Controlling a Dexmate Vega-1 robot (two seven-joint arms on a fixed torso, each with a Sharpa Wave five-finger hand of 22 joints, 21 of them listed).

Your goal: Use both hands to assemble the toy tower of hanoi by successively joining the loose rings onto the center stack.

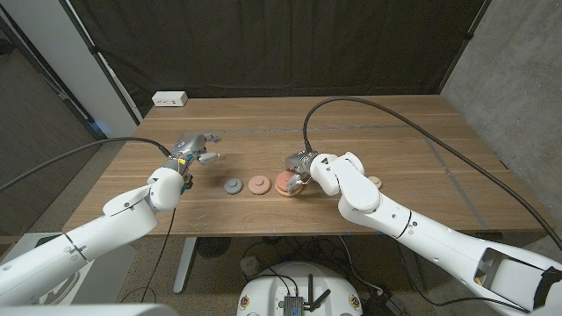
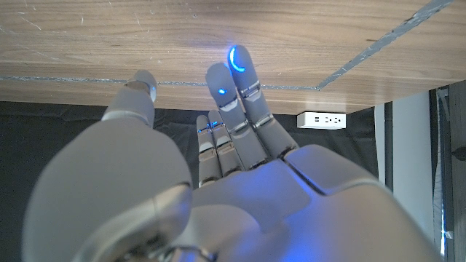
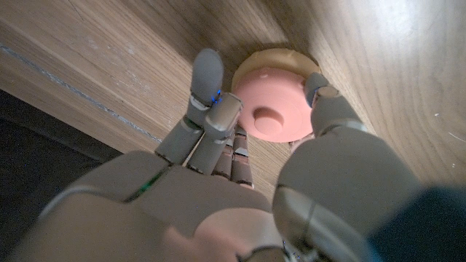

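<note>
Gripping pink ring (image 3: 273, 109) atop tan base ring (image 3: 251, 67) at desk (image 1: 395, 132) centre: right robot hand (image 1: 299, 167), thumb and fingers on ring's sides | left robot hand (image 1: 191, 149) fingers apart, holding nothing, above desk | grey ring (image 1: 233, 186), salmon ring (image 1: 258, 184) loose between hands

Two loose rings (image 1: 232, 186) (image 1: 258, 184) lie just left of the center stack (image 1: 287, 183) on the table (image 1: 395, 132).

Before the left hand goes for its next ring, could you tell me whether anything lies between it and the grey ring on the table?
Nothing visible does. The left hand hovers with fingers apart, and only bare table lies between it and the grey ring. The pink ring sits beyond the grey one, toward the center stack.
</note>
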